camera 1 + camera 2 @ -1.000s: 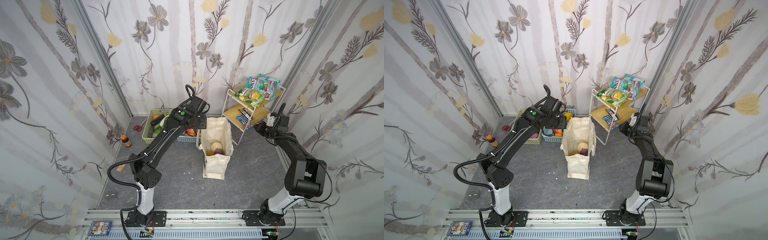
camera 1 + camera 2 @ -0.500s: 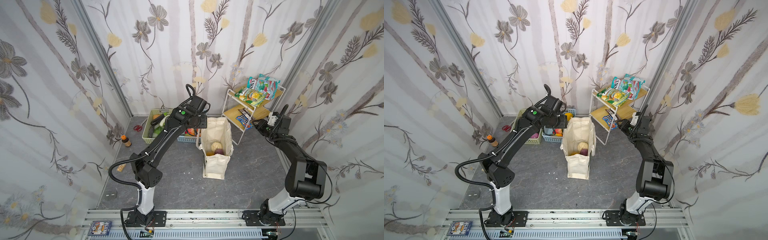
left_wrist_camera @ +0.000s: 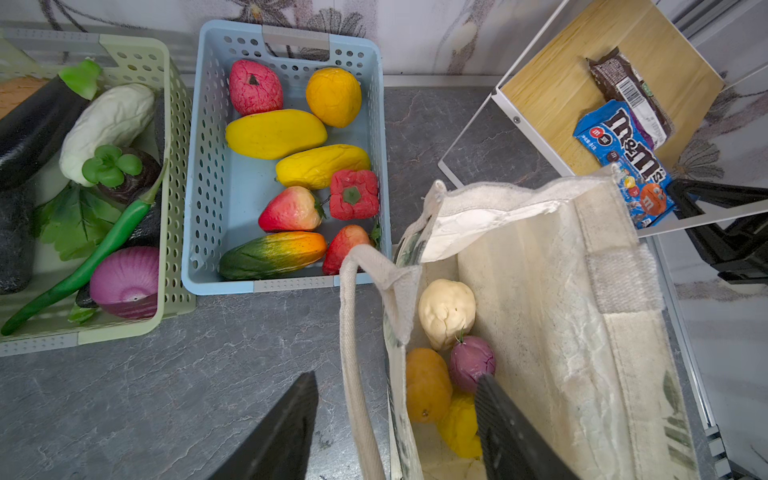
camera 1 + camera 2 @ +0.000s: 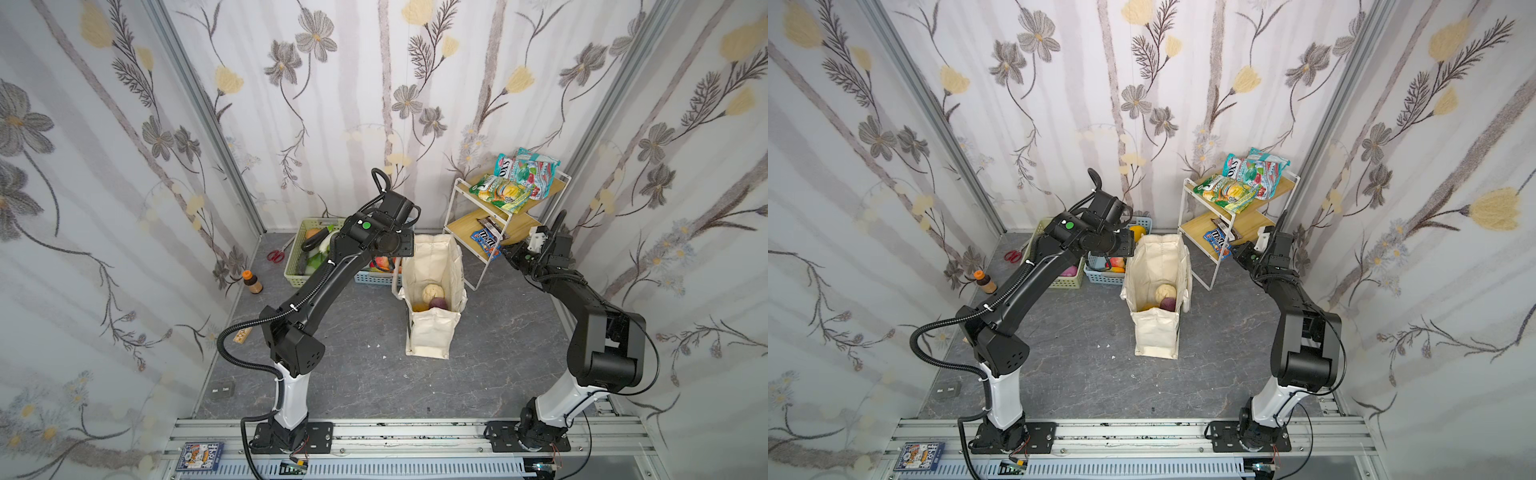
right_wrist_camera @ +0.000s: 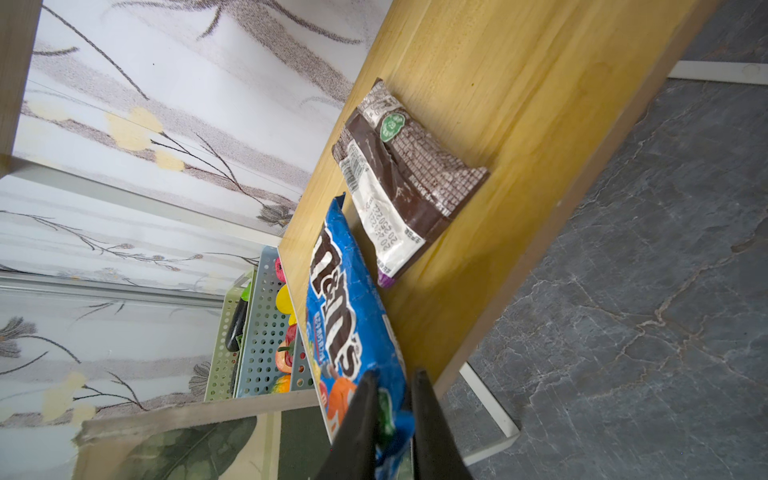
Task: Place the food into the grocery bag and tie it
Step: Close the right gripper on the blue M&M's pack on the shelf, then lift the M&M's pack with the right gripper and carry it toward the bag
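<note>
Right tool (image 5: 394, 376) is clenched on the low end of the blue packet (image 5: 345, 307). That end sticks past the shelf board (image 5: 519, 104) edge, which is probably why I pinch there. Brown packet (image 5: 399, 174) lies flat just beside it.

Left tool (image 3: 397, 377) is released, fingers either side of the grocery bag (image 3: 540, 311) wall and handle, likely to hold the mouth open. Contact: can't tell.

Bag stands upright on the counter (image 4: 353, 332) between blue basket (image 3: 189, 166) and shelf, with cream, purple, orange and yellow food (image 3: 446, 311) inside.

Mouth is near the board edge, open room above. I'd watch the white shelf frame (image 3: 467, 129) and the bag rim.
</note>
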`<state>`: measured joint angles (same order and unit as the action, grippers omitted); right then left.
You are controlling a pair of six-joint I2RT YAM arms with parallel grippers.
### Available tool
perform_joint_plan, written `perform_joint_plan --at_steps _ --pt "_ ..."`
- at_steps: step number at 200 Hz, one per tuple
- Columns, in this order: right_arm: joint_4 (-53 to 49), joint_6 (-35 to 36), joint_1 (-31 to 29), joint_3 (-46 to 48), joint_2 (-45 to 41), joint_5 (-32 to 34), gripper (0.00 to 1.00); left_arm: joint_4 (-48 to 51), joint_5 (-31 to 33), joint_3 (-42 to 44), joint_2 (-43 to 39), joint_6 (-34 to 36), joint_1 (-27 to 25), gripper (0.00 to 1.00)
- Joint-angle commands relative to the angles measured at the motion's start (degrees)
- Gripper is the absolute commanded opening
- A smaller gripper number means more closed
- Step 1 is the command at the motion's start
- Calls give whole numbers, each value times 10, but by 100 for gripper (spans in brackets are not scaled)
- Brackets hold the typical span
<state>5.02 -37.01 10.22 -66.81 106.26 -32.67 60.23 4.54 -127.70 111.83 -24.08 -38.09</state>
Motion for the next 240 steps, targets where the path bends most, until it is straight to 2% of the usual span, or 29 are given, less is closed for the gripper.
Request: perform_joint_plan --at_steps 1,93,139,201,240 --pt "14 -1 4 9 -11 -3 12 1 11 1 -3 -7 0 63" --pt "28 -3 20 61 -92 -25 3 -6 9 -1 -1 -7 0 63" --pt "13 -2 21 90 -161 -21 0 -11 5 0 -1 -10 0 63" --pt "-51 12 35 102 -258 53 0 -12 -3 2 -1 -6 0 63" --pt "-133 43 35 108 -332 66 0 -8 -12 -4 4 -6 -2 63"
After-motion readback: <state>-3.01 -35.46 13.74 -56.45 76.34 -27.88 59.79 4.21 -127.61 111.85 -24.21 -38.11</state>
